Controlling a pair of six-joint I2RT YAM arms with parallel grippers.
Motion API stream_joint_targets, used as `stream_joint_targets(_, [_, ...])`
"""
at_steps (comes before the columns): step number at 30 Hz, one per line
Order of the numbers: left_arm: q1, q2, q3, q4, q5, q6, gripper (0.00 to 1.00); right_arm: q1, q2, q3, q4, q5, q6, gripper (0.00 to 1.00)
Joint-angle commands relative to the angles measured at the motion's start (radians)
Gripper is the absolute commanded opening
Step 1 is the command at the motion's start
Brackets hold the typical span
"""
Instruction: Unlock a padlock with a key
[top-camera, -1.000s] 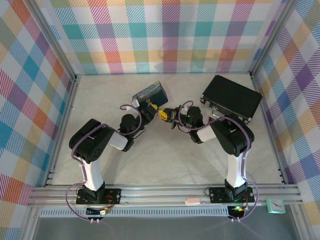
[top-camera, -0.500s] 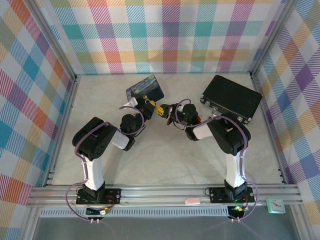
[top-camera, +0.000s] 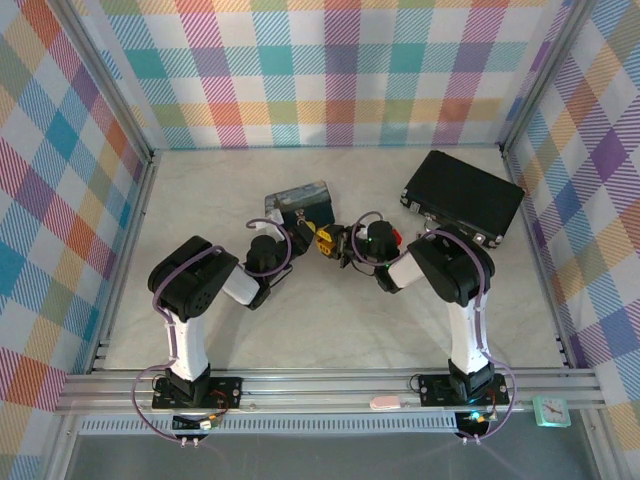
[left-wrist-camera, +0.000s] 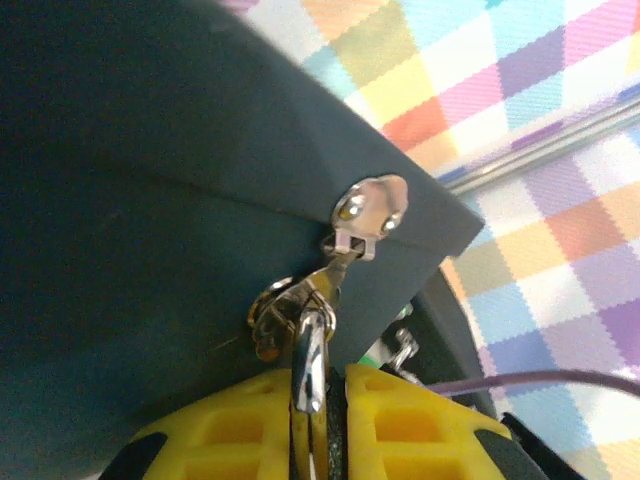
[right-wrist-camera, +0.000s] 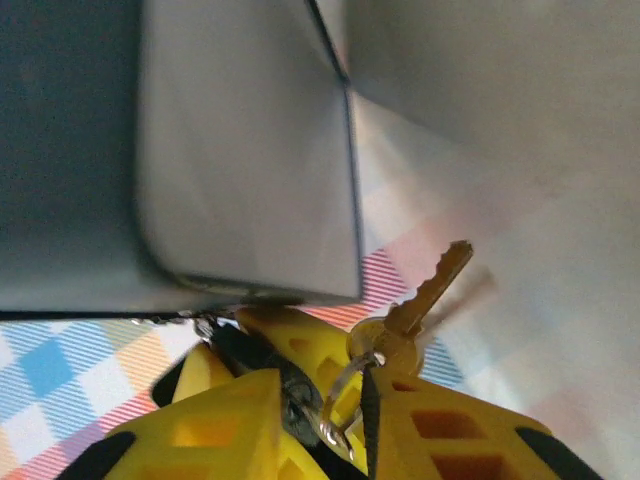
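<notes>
Well, the lock was not open yet when I looked. In the left wrist view, my left gripper (left-wrist-camera: 325, 388) was squeezed tight on the thin silver loop of the padlock (left-wrist-camera: 309, 345), low in the middle of the frame. The loop went up to a small shiny latch (left-wrist-camera: 369, 206) on the edge of the dark tin (left-wrist-camera: 150, 200), so the padlock hung on the tin. In the top view the tin sat just above the middle of the frame, and both grippers met right below it, nose to nose. A black case (top-camera: 462, 195) lay in the upper right, well apart from all this.

In the right wrist view, my right gripper (right-wrist-camera: 335, 402) was opening around the key (right-wrist-camera: 436, 286), with its ring between the fingers at the bottom of the frame. The gold key stuck out up and to the right, into open air. It was not in any keyhole. A dark lump sat between the yellow fingers (right-wrist-camera: 225, 430) next to the ring. I think it was the body of the padlock, but the view was too blurry to be sure.

So I judged the hard part was not done. The padlock was held and the key was close to it. What was left was to line up the key with the keyhole, push it in, turn it, and pull the loop free.
</notes>
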Motion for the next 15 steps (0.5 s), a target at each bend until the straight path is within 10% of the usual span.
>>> stream_joint_targets(1, [-0.013, -0.011, -0.013, 0.015, 0.031, 0.007, 0.00, -0.013, -0.114, -0.025, -0.107, -0.034, -0.213, 0.35])
stream_joint_targets(15, [-0.023, -0.083, -0.017, -0.285, 0.058, 0.003, 0.00, -0.024, -0.495, 0.072, -1.119, 0.114, -0.912, 0.50])
